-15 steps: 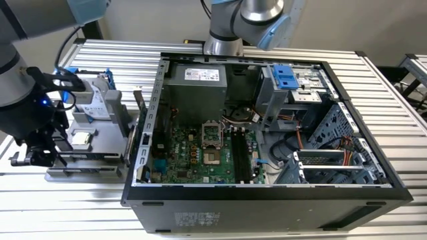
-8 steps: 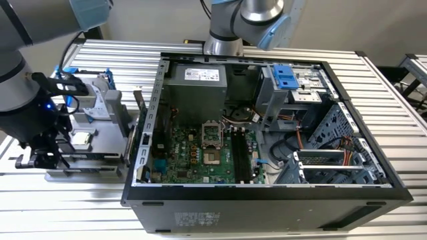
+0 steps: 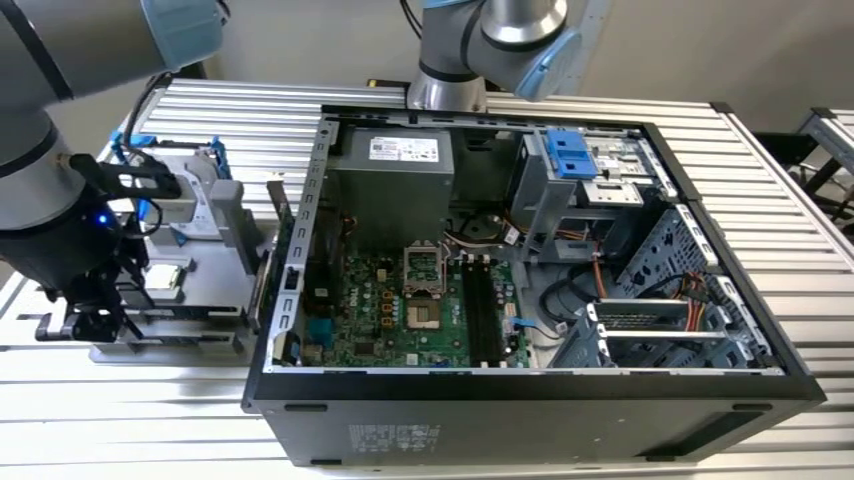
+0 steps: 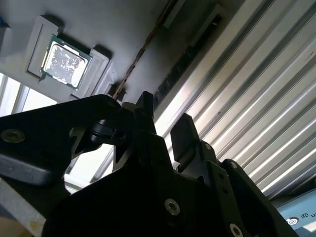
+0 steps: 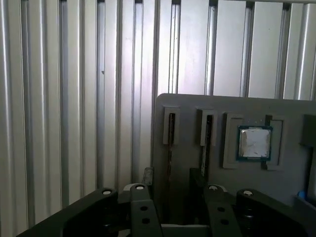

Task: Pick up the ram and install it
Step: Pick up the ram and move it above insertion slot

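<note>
The ram (image 5: 170, 143) is a thin dark stick standing on edge in a slot of the grey parts holder (image 5: 281, 106). My gripper (image 5: 171, 180) is open and low over the holder. One finger is on each side of the ram, with a gap on both sides. A second thin stick (image 5: 206, 138) stands in the neighbouring slot, just past one finger. In the second wrist view the gripper (image 4: 164, 121) shows the same open gap. In the exterior view the gripper (image 3: 83, 322) hangs at the left end of the holder (image 3: 200, 300), left of the open computer case (image 3: 534, 385).
A small square silver chip (image 5: 254, 143) sits in the holder beside the sticks. A silver hard drive with a blue frame (image 3: 187, 190) stands at the holder's far end. The motherboard's long black memory slots (image 3: 481, 305) lie inside the case. Everything rests on a ribbed metal table (image 3: 240, 110).
</note>
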You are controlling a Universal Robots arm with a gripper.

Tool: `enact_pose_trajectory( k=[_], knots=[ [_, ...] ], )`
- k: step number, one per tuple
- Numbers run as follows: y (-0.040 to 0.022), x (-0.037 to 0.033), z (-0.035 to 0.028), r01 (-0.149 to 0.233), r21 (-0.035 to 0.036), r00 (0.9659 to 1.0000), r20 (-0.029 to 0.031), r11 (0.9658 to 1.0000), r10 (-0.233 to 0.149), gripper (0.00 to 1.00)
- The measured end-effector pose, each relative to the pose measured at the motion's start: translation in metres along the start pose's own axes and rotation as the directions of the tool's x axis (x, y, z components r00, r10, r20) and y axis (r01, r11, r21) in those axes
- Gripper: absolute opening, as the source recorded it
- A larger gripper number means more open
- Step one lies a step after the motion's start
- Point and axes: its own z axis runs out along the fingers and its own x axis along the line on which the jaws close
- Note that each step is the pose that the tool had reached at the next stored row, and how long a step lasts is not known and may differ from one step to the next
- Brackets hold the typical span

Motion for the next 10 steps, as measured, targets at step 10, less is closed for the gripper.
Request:
enact_pose_trajectory(
  k=[10],
  knots=[
    [-0.0006,0.0,0.0094,0.0,0.0,1.0,0.0,1.0,0.0,1.0]
  ],
)
